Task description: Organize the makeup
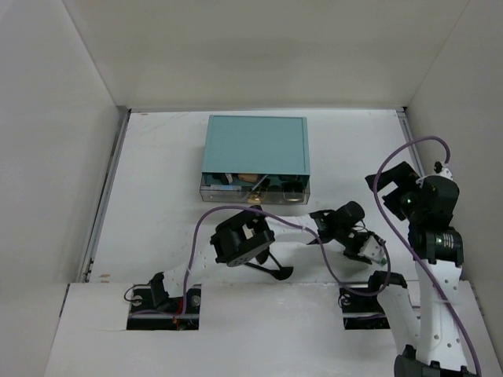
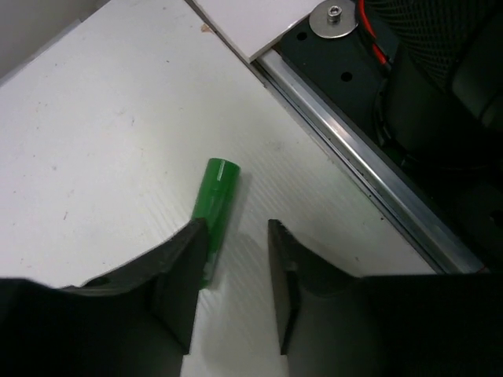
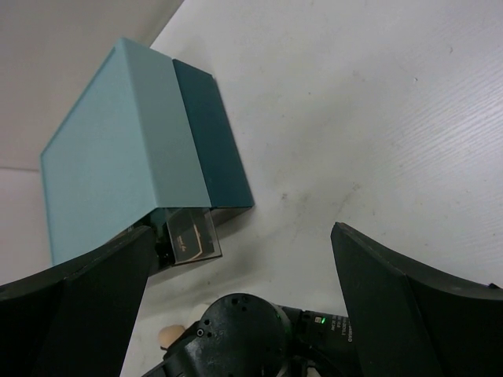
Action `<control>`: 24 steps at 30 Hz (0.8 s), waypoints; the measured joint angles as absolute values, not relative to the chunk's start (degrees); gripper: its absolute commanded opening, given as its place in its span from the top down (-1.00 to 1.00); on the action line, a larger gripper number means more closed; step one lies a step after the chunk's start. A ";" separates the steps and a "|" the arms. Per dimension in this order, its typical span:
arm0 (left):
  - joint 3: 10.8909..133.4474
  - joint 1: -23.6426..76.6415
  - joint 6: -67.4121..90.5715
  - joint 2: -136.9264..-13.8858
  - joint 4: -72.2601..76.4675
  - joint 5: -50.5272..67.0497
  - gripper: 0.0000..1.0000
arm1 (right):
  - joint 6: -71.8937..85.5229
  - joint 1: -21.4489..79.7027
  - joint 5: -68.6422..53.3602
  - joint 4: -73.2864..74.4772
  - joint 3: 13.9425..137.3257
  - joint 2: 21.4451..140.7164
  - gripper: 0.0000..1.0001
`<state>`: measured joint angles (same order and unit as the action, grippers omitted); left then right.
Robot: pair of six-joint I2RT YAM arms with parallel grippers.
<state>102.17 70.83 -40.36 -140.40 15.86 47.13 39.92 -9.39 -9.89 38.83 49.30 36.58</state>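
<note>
a white bench [image 1: 157, 196] boxed in by white walls, with a teal drawer box [image 1: 255, 145] at its far middle and a clear drawer [image 1: 255, 188] standing out from the box front, small items inside it.

the left hand [image 2: 234, 228] hangs low over the near part of the bench, its fingers close together with a narrow strip of bare surface between them, pinching nothing. a green tube [image 2: 216, 204] lies flat on the bench just ahead of this hand and a little to one side. its long axis runs nearly along the fingers' reach. its near end slips behind the finger [image 2: 177, 275] on the wrist view's left, and whether that finger touches it cannot be told.

on the hand's other side a metal rail [image 2: 354, 157] and the arm mounts run close by, so room there looks tight. ahead of the hand and beyond the tube the bench is open.

the right hand [image 3: 241, 228] is spread wide and faces the teal box. the tube is not in its view, so the left hand is the nearer one.

a grasp would likely need a small sideways shift toward the tube and wider fingers to straddle its width.
</note>
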 measured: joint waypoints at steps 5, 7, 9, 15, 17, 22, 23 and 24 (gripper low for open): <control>98.98 72.05 -42.46 -138.32 12.88 42.19 0.88 | 40.16 -9.39 -10.15 38.52 48.66 35.35 -1.00; 96.86 72.95 -43.72 -136.57 12.27 38.89 0.92 | 40.21 -9.39 -10.17 38.39 48.23 34.81 -1.00; 95.04 73.84 -44.58 -135.02 11.88 35.59 0.96 | 40.38 -9.39 -10.20 38.48 47.70 34.33 -1.00; 92.42 74.13 -43.68 -133.03 12.38 31.16 0.82 | 40.49 -9.39 -10.37 38.30 47.42 34.24 -1.00; 89.71 74.11 -41.67 -131.31 14.09 29.04 0.22 | 40.45 -9.39 -10.31 38.41 47.42 34.74 -1.00; 82.04 72.16 -32.36 -124.57 17.19 23.94 -1.00 | 40.34 -9.82 -6.44 40.23 47.81 40.25 -1.00; 80.64 71.37 -30.52 -122.87 17.76 23.42 -1.00 | 40.36 -10.35 -5.06 40.58 47.81 41.58 -1.00; 79.09 70.37 -28.05 -120.81 18.39 22.74 -1.00 | 40.58 -11.35 -3.51 40.88 47.81 43.20 -1.00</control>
